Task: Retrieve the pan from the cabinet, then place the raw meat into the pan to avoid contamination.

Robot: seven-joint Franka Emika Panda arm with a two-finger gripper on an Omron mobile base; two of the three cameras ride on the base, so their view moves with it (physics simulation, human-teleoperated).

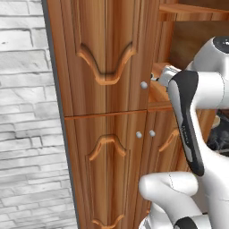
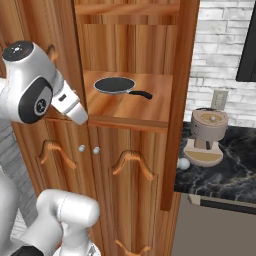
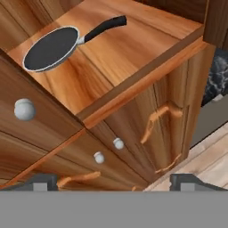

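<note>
The gripper point(image 3: 113, 182) stands with jaws wide apart and nothing between them, short of the open cabinet point(image 2: 127, 165) shelf. The pan point(image 3: 50, 48) lies flat there; approaching its dark handle point(image 3: 103, 27) squarely, clear of the shelf edge, looks best

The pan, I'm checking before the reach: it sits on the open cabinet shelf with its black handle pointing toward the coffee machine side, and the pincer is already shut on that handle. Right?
Not quite. The pan does lie on the open cabinet shelf, handle toward the coffee machine, but the pincer is open and holds nothing; the hand view shows the pan lying well apart from its tips.
</note>
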